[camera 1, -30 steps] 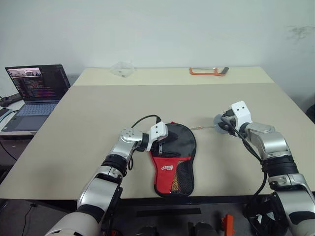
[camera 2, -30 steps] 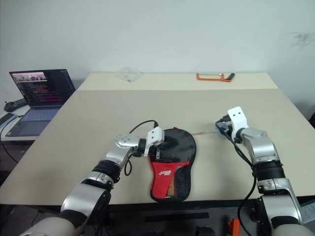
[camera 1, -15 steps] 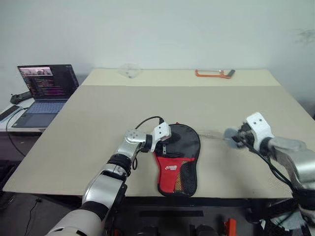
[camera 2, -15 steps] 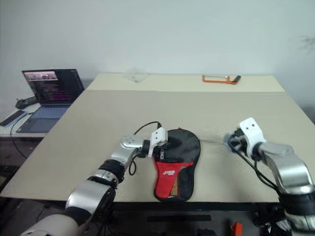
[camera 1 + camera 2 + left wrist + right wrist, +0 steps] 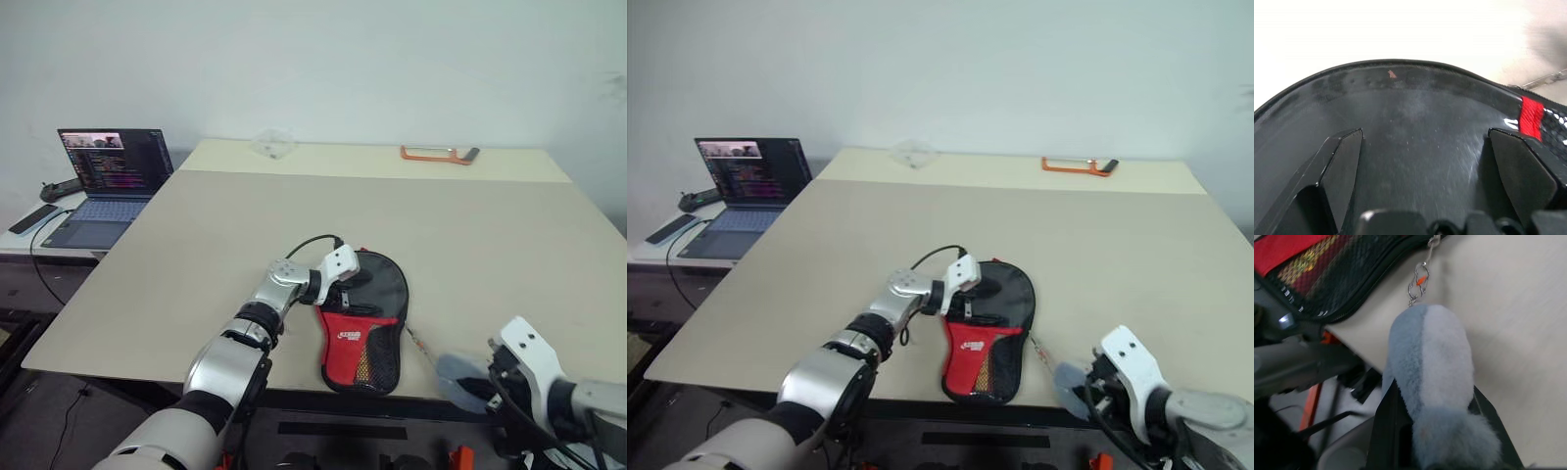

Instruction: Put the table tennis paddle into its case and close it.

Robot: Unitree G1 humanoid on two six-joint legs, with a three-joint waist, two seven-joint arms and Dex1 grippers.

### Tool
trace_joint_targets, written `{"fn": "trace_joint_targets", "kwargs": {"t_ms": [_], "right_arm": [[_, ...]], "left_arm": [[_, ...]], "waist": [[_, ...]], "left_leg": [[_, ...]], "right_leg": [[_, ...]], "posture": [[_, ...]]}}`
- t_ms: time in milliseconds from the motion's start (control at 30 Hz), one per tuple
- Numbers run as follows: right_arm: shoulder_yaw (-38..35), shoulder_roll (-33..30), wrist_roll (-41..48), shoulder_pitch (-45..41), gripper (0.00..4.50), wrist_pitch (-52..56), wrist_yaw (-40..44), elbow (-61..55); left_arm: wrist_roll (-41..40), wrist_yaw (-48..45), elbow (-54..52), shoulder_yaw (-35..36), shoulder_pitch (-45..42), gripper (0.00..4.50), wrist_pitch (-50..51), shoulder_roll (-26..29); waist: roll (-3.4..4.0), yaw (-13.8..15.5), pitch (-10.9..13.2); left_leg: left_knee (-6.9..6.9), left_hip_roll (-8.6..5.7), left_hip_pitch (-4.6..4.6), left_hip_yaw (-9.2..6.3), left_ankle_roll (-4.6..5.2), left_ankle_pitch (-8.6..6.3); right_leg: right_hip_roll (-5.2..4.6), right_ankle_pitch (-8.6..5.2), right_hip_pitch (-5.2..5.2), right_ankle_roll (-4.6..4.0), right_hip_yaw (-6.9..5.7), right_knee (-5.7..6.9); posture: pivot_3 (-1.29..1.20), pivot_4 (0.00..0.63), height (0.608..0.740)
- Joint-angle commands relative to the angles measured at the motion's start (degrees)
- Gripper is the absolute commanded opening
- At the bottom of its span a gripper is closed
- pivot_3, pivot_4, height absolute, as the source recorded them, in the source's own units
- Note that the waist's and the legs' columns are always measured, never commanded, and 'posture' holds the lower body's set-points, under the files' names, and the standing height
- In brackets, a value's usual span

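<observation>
A: Near edge first. What's the right gripper [image 5: 1442, 431] doing?
B: Clamped on a grey-blue fuzzy pom-pom charm [image 5: 1432, 377], at the table's [image 5: 490, 245] front edge. The charm hangs on a thin metal chain with a small orange bead [image 5: 1419, 281] that runs back to the paddle-shaped black fabric case with red lower panel, white logo and mesh patch [image 5: 364, 328].
A: Case position?
B: Flat on the beige table near the front edge, round end away from the robot, narrow red end toward it. Chain leaves its right side.
A: Paddle?
B: Can't make out the paddle itself. Yellowish pattern shows behind the mesh, nothing more to go on.
A: Left gripper [image 5: 1425, 161]?
B: Fingers [image 5: 1342, 166] spread wide, resting over the case's black round top, holding nothing.
A: Further back?
B: Open dark laptop with lit screen [image 5: 108, 171] on a side desk at left, black phone [image 5: 32, 217] beside it. At the far edge: crumpled clear plastic [image 5: 272, 145] and an orange-framed hacksaw [image 5: 438, 154].
</observation>
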Motion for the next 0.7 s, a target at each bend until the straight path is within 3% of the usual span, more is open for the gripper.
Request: {"fn": "trace_joint_targets", "kwargs": {"t_ms": [33, 200, 333, 500, 600, 700], "right_arm": [[-4.6, -5.1, 20.0, 11.8, 0.33, -7.6, -7.5, -1.7], [-4.1, -15.7, 42.6, 23.9, 0.33, -19.1, -18.0, -1.7], [-0.4, -20.5, 51.4, 24.9, 0.33, -21.1, -21.5, -1.7], [9.4, -21.5, 51.1, 17.8, 0.33, -23.9, -26.8, -1.7], [8.6, -22.9, 50.6, 18.2, 0.33, -25.1, -25.6, -1.7], [1.9, -25.3, 49.6, 19.0, 1.26, -25.8, -19.0, -1.7]], "left_arm": [[5.0, 3.9, 3.4, -3.6, 0.6, 4.50, 0.6, -1.7], [6.3, 6.2, 4.0, -4.3, 0.2, 4.50, 0.2, -3.4], [7.4, 6.7, 4.1, -4.6, 0.3, 4.50, -0.5, -4.0], [7.8, 7.1, 4.1, -4.3, 0.6, 4.50, -1.1, -3.8], [7.8, 7.3, 4.0, -4.3, 0.9, 4.50, -1.6, -3.2], [7.3, 7.6, 3.8, -3.8, 2.0, 4.50, -1.9, -1.9]], "waist": [[-0.07, 0.6, 0.0], [-0.49, 0.6, 0.2], [-0.88, 0.4, 0.3], [-0.96, 0.4, 0.3], [-0.96, 0.3, 0.2], [-1.04, 0.3, 0.2]], "left_leg": [[0.00, -0.05, 0.00, -0.01, 0.06, -0.04], [0.01, -0.14, 0.01, 0.12, 0.24, -0.22], [0.04, -0.11, 0.05, 0.14, 0.29, -0.25], [0.02, -0.08, 0.04, 0.12, 0.28, -0.25], [0.02, -0.10, 0.01, 0.12, 0.29, -0.26], [0.03, -0.09, 0.02, 0.15, 0.31, -0.27]], "right_leg": [[-0.06, -0.02, 0.02, 0.01, 0.00, -0.01], [-0.21, -0.04, 0.07, -0.03, 0.11, -0.15], [-0.23, -0.15, 0.14, 0.16, 0.08, -0.17], [-0.20, -0.21, 0.14, 0.26, 0.04, -0.19], [-0.20, -0.14, 0.14, 0.14, 0.04, -0.25], [-0.19, -0.14, 0.16, 0.14, 0.05, -0.26]], "posture": [[0.00, 0.150, 0.740], [0.00, 0.150, 0.740], [0.00, 0.150, 0.740], [0.00, 0.150, 0.740], [0.00, 0.150, 0.740], [0.00, 0.150, 0.740]]}}
